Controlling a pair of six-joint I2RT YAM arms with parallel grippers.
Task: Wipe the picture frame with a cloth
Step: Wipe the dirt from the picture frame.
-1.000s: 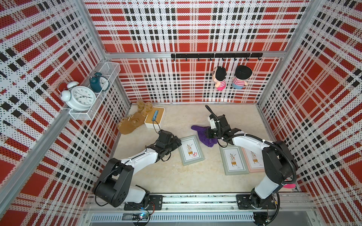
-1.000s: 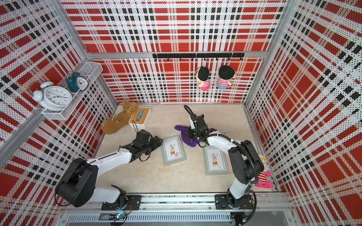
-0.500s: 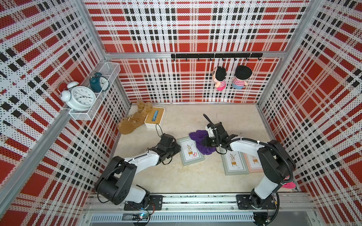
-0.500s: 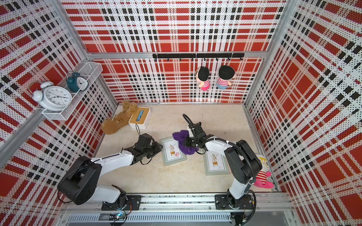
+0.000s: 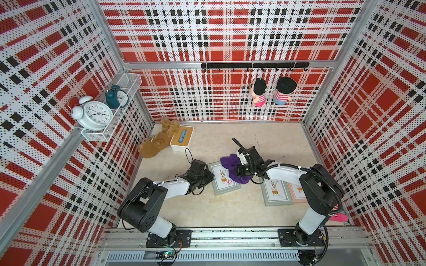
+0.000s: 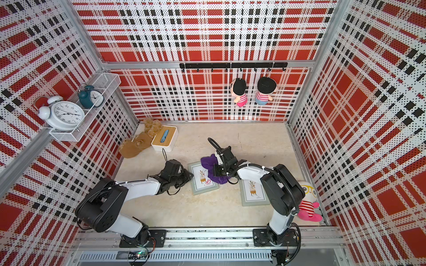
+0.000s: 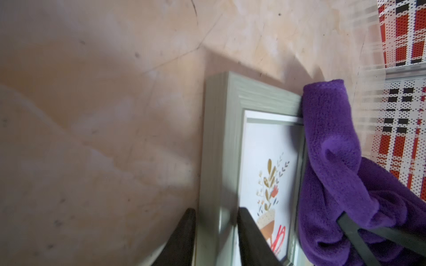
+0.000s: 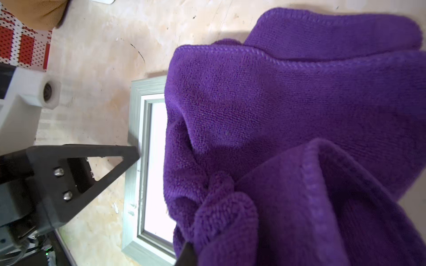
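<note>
The picture frame [image 5: 223,179], grey-green with a plant print, lies flat and askew on the table [image 5: 219,211] between the two arms. The left gripper [image 5: 208,177] meets its left long edge. In the left wrist view its two fingers [image 7: 249,244] straddle that side rail, one on the table outside the rim and one over the glass, both closing on the wood but not yet clamped on it.

The cloth [image 5: 230,162], deep purple and bunched, covers the frame's far right corner and most of its right edge, and spills past them onto the table. The right gripper [image 5: 240,171] sits on the bunch with its fingers together, pinching a fold of the cloth. The frame's left rail, near edge and most of the print lie bare.

In both top views bare table runs from the frame's near edge to the arm bases, and from the cloth to the back wall [image 5: 207,101]. To the right a second frame [image 5: 275,192] lies near, with a strip of table between; the cloth's near end comes close to its far corner. A pink frame [image 5: 293,195] lies beside it, partly under the right arm. A tissue box [image 5: 182,138] and a brown plush toy [image 5: 153,145] sit side by side in the far left corner.
</note>
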